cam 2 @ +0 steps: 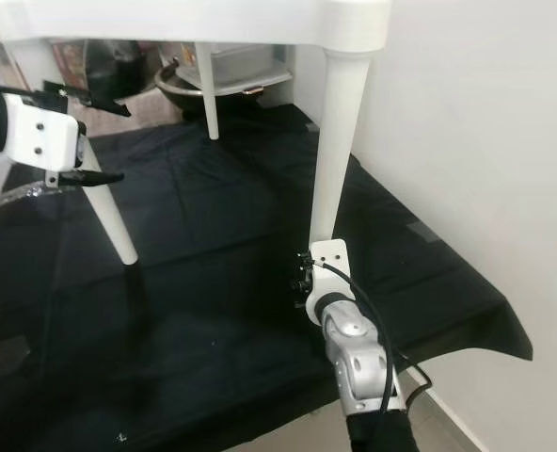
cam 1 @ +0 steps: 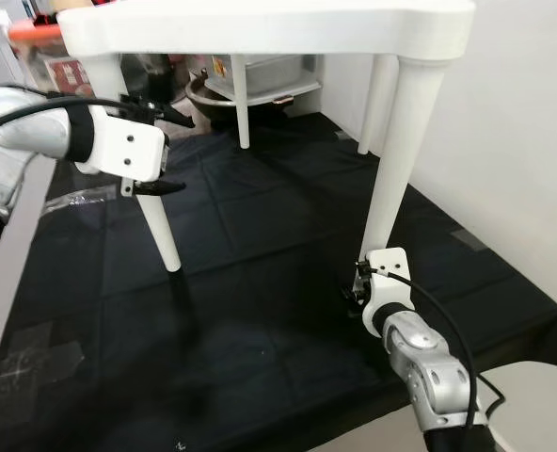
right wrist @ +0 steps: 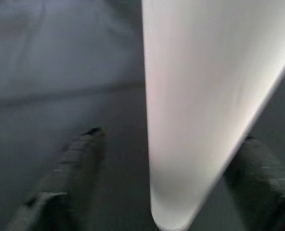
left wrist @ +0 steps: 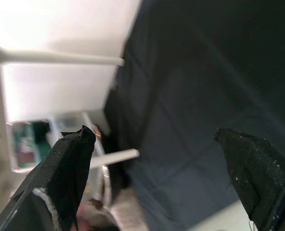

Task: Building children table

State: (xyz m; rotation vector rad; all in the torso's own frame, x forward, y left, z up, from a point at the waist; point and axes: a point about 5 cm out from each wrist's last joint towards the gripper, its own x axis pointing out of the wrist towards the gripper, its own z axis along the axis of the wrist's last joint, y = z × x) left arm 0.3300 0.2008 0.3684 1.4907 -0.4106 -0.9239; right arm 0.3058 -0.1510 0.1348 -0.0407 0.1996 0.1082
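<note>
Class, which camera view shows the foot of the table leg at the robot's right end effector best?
The right wrist view: the table leg fills the frame, its rounded foot visible between the open right end effector fingers. The eye views show the whole leg, but that end effector's white housing covers its foot. The left wrist view looks elsewhere.

No readable text, red box label too blurred to read
</note>
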